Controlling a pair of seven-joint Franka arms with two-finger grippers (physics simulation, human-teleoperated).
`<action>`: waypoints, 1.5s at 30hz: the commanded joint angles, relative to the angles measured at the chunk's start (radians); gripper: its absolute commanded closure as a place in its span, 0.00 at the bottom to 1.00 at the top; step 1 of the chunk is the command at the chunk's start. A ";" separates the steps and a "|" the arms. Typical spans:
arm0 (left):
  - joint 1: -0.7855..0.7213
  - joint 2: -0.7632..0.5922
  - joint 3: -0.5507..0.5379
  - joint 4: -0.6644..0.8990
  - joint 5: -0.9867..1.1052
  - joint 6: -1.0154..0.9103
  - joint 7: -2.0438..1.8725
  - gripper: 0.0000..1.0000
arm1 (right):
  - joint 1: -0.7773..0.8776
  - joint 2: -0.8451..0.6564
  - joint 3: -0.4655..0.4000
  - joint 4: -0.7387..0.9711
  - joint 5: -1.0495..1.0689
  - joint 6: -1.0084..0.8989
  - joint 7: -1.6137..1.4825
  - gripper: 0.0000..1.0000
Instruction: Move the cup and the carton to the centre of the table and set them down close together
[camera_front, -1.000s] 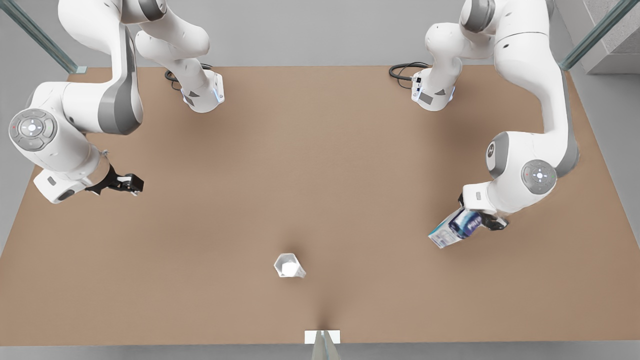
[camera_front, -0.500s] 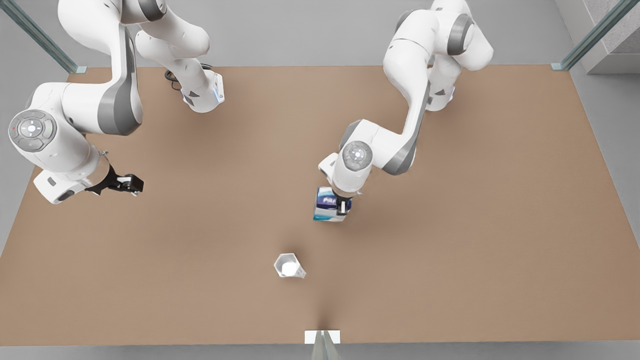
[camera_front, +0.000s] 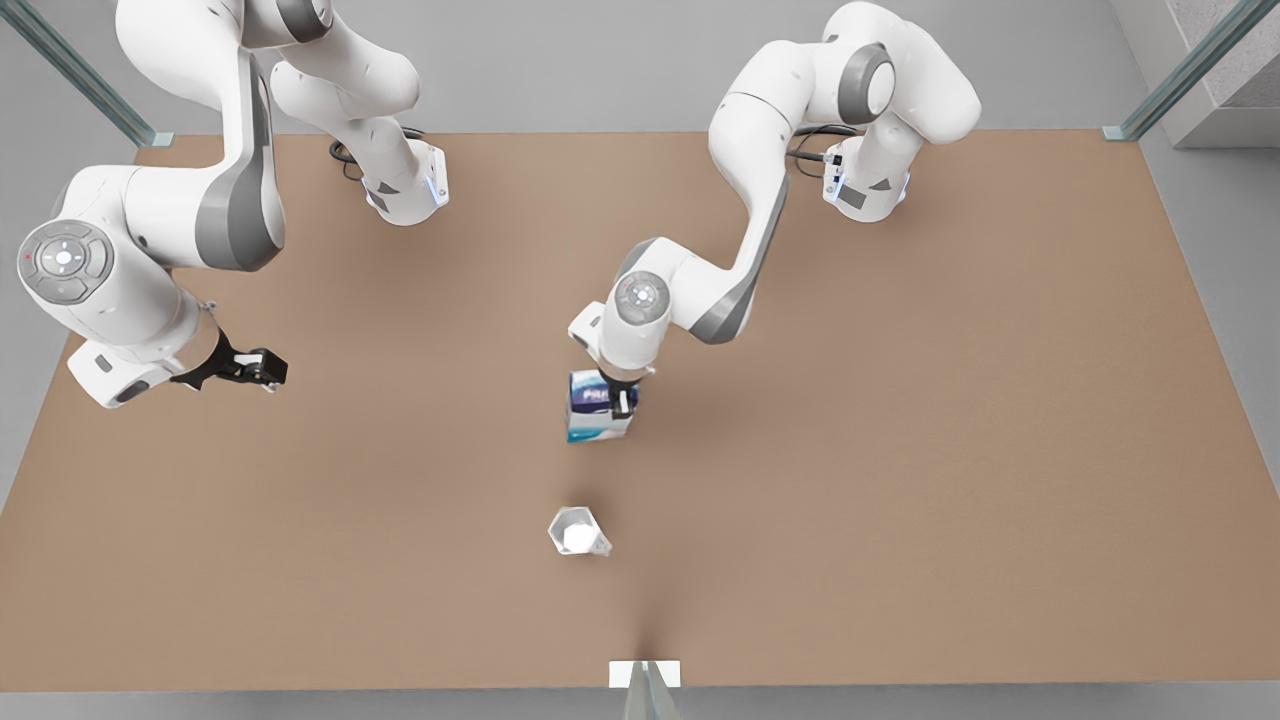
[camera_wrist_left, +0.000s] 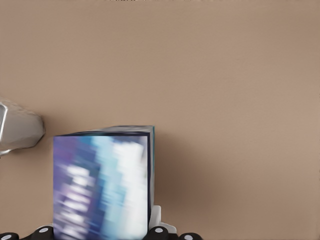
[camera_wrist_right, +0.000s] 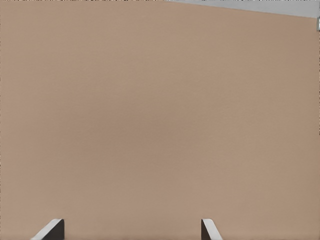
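While clamped: carton (camera_front: 598, 408) within left pincer (camera_front: 622, 400)

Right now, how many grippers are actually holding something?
1. The left gripper is shut on the carton near the table centre, beyond the cup. The right gripper waits open and empty at the front view's left.

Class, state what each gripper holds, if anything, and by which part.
The left gripper grips the white-and-blue boxy carton by its upper sides. The right gripper, waiting at the front view's left, is open and holds nothing.
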 joint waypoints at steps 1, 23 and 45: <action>-0.003 0.000 -0.001 0.000 -0.034 0.002 -0.003 0.37 | 0.000 0.000 -0.001 0.000 0.000 0.002 0.000 0.00; 0.045 -0.222 0.181 -0.017 -0.042 -0.333 -0.267 0.00 | 0.001 0.000 -0.001 0.000 0.000 0.005 0.002 0.00; 1.099 -0.752 -0.561 -0.327 0.666 -0.480 -0.962 0.00 | -0.002 -0.002 0.001 0.002 0.003 0.003 0.043 0.00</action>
